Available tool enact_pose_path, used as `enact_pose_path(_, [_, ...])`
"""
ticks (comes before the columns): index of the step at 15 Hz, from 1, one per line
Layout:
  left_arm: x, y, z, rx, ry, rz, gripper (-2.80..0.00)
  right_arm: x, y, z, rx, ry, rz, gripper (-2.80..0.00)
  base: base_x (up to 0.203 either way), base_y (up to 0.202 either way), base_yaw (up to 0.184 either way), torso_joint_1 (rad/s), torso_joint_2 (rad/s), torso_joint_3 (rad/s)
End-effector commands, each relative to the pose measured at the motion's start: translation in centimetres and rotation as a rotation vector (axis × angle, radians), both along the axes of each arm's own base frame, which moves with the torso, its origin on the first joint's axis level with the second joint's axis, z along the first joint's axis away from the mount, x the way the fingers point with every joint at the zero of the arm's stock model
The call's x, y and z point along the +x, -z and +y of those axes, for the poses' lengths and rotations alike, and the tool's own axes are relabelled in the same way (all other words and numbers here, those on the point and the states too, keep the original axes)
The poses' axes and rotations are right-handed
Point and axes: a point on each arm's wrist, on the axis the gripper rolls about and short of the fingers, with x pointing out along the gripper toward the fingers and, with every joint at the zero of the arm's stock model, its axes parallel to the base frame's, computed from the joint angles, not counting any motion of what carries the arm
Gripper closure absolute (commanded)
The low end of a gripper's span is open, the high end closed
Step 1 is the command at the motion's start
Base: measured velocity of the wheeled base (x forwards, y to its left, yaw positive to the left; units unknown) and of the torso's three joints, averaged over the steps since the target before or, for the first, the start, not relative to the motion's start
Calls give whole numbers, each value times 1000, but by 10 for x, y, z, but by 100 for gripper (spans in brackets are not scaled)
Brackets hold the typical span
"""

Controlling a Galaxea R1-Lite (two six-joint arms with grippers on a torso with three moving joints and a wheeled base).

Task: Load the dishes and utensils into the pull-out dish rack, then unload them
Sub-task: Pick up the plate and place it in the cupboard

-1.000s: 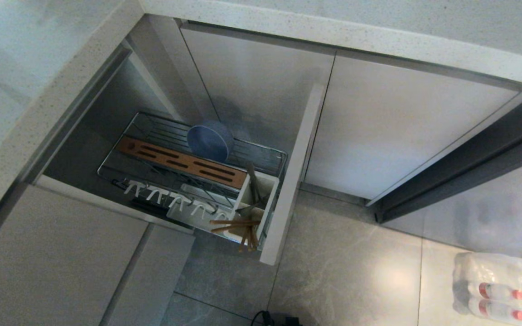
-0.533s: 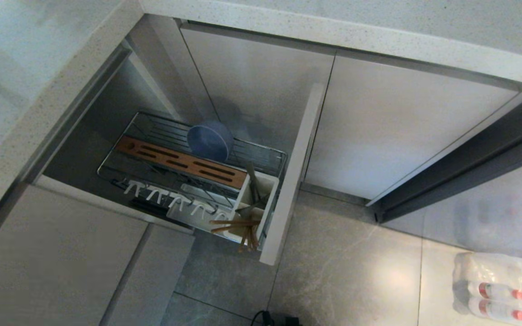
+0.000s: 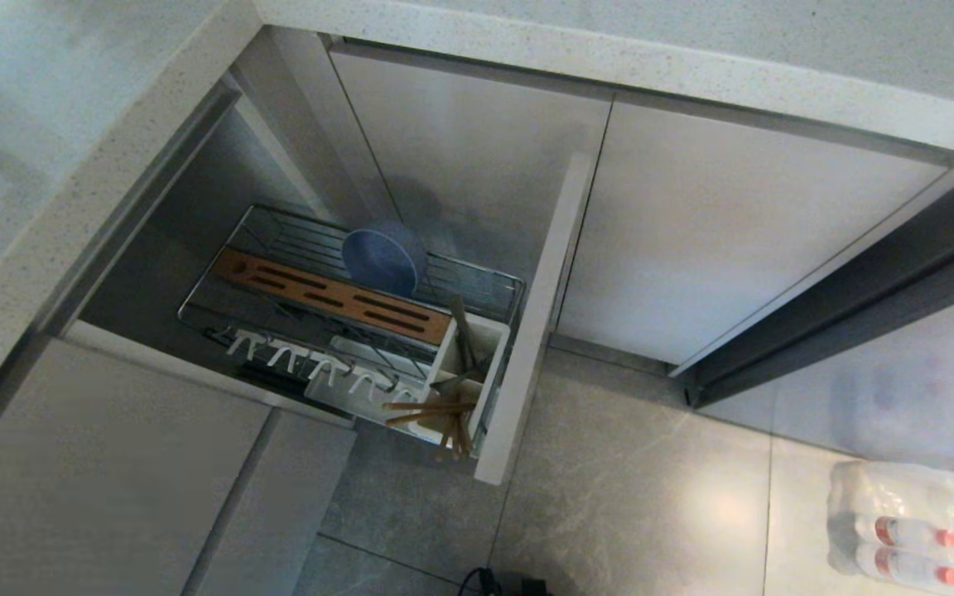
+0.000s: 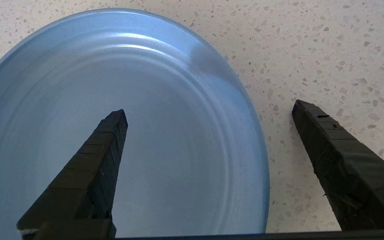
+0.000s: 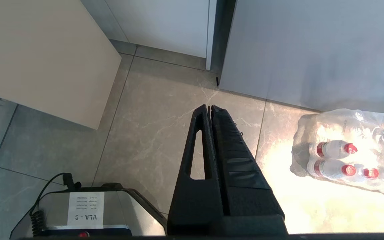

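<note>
Both left gripper [image 4: 208,110] fingers perhaps straddling plate [image 4: 118,133] rim

L gripper [image 4: 208,111]: two matte black tapered fingers [image 4: 92,166], segmented by fine cross grooves, blunt tips. R gripper [image 5: 210,108]: same black wedge fingers, one w/ a long slot cut through, other ribbed. Base [image 5: 88,213] behind R gripper: grey metal housing, white label, coiled black cable, red button.
</note>
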Motion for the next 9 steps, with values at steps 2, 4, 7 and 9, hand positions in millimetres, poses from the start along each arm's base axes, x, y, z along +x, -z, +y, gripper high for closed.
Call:
enact_pose_path(2, [2,2,1,-4,-3,8,-280,0,0,0,0,0,1,0,0,0,0,0,0,0])
enact_pose_path(4, [2,2,1,-5,1,9,-280,0,0,0,0,0,1,0,0,0,0,0,0,0])
enact_pose_path(7, [3,3,1,-7,6,12,-280,0,0,0,0,0,1,0,0,0,0,0,0,0])
enact_pose_path(9, [3,3,1,-8,8,12,-280,0,0,0,0,0,1,0,0,0,0,0,0,0])
